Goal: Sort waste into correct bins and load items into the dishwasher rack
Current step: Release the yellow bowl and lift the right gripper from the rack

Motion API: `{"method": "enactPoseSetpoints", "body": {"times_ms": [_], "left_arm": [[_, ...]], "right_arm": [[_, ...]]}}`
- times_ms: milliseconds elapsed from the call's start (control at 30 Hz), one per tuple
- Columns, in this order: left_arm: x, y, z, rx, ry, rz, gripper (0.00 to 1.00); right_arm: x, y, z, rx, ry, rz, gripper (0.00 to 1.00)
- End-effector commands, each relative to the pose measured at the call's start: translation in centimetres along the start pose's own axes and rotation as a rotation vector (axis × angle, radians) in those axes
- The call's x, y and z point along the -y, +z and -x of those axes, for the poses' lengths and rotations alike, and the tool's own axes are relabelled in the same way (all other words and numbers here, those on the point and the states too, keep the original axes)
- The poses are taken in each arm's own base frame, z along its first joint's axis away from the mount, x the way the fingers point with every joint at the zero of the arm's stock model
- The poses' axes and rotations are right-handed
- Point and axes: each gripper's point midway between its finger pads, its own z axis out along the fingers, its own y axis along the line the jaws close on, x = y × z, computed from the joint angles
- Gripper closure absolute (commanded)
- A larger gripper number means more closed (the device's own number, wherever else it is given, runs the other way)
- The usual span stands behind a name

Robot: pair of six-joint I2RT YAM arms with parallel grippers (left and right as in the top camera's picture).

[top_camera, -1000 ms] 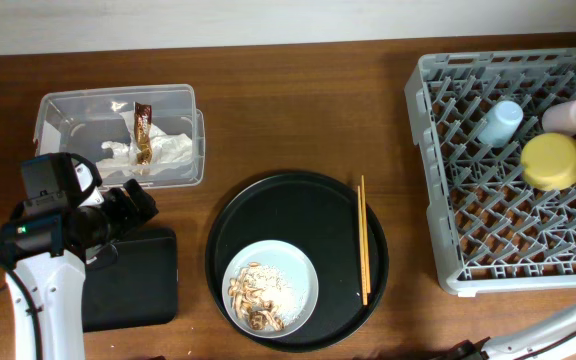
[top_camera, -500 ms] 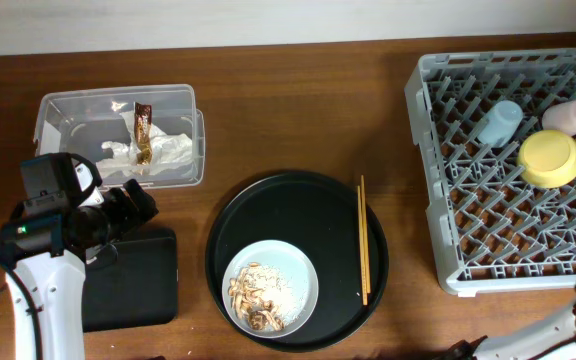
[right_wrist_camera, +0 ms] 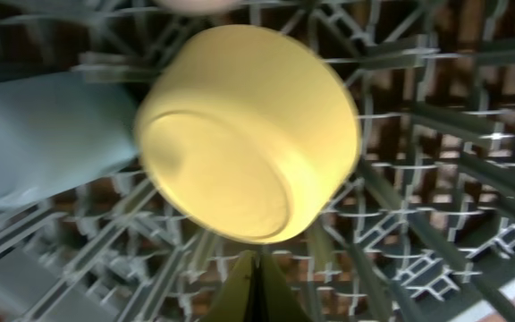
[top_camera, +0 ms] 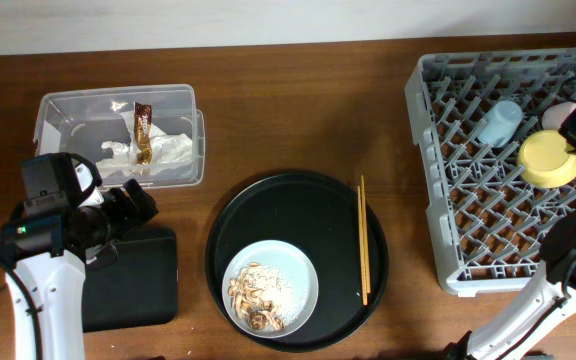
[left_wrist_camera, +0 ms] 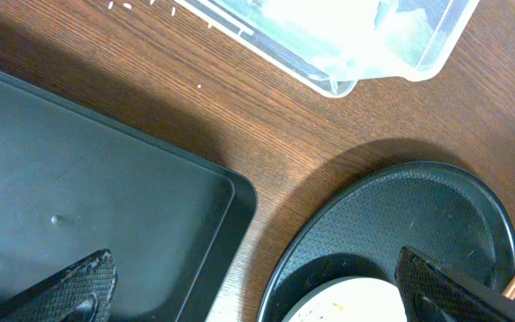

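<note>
Yellow and bottom-up, the bowl (top_camera: 551, 160) lies tilted in the far right part of the rack (top_camera: 420, 170). The blue cup (top_camera: 499, 122) lies on its side just to its left, and the pink cup (top_camera: 556, 115) is just behind it (half hidden overhead by the arm). The right gripper (right_wrist_camera: 257, 288) is over the bowl with its jaws pressed together and nothing seen between them. Their tips point at the bowl's edge, and whether they touch it I cannot tell.

Left of the rack on the wooden table (top_camera: 298, 110) is the round tray (top_camera: 288, 215). The chopsticks (top_camera: 364, 240) lie along its right side, and the plate (top_camera: 293, 265) at its near left holds the scraps (top_camera: 256, 295).

Far left, the tub (top_camera: 78, 120) holds the napkin (top_camera: 158, 155) and the wrapper (top_camera: 143, 133). The black tray (top_camera: 133, 285) sits in front of the tub. The left gripper (left_wrist_camera: 257, 293) hangs between them, jaws wide apart and holding nothing. One of its fingers is over the black tray's corner and the other short of the round tray.
</note>
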Motion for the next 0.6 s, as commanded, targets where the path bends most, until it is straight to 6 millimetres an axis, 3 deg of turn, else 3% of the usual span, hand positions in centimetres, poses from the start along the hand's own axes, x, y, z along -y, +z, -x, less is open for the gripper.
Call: {"method": "enactPoseSetpoints", "body": {"times_ms": [0,233,467,567], "left_arm": [[0.1,-0.6,0.5,0.024,-0.012,-0.003,0.01],[0.1,-0.6,0.5,0.024,-0.012,-0.003,0.01],[0.1,-0.6,0.5,0.025,-0.012,-0.003,0.01],[0.1,-0.6,0.5,0.025,-0.012,-0.003,0.01]], "right_arm": [[1.2,1.7,0.3,-0.016,0.031,-0.075,0.96],[0.8,3.9,0.2,-0.057,0.029,-0.063,0.96],[1.3,3.9,1.2,-0.015,0.032,-0.089,0.96],[2.4,3.8,1.6,0.011,0.079,-0.155,0.96]]}}
